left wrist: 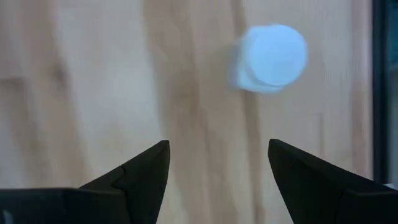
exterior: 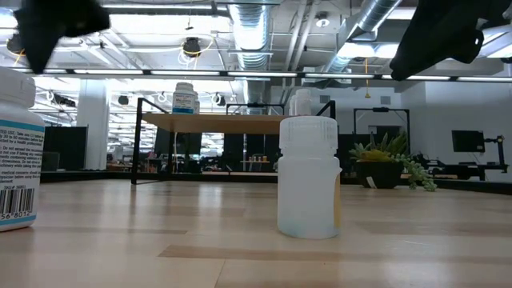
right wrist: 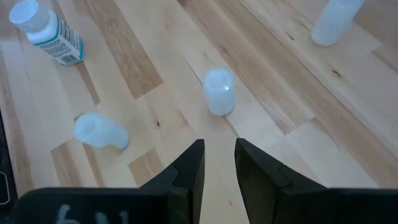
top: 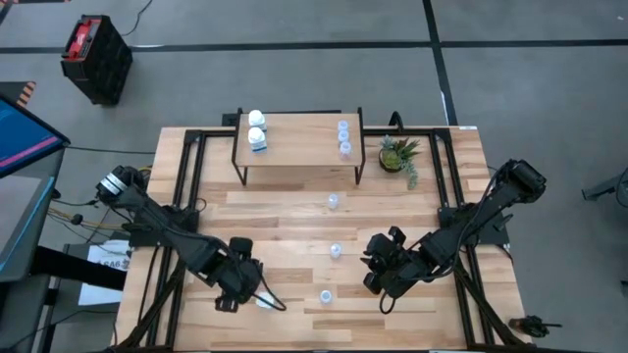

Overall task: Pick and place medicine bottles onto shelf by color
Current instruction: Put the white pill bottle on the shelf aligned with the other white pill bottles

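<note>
The light-wood shelf [top: 299, 137] stands at the table's far side, with two white bottles [top: 256, 128] on its left end and three translucent ones [top: 343, 137] on its right end. Three translucent bottles [top: 333, 201] [top: 336, 251] [top: 325, 295] stand on the table. A white labelled bottle [top: 265, 302] stands near the front, and also shows in the low view [exterior: 16, 152]. My left gripper [left wrist: 217, 168] is open above the table, pointing down, with that bottle's cap [left wrist: 270, 55] just beyond its fingertips. My right gripper [right wrist: 219, 162] hovers empty near the translucent bottles [right wrist: 219, 91], its fingers only a little apart.
A small green potted plant [top: 399, 157] stands right of the shelf. Black frame rails [top: 186, 176] run along the table's left and right sides. Bare tabletop lies between the shelf and the loose bottles.
</note>
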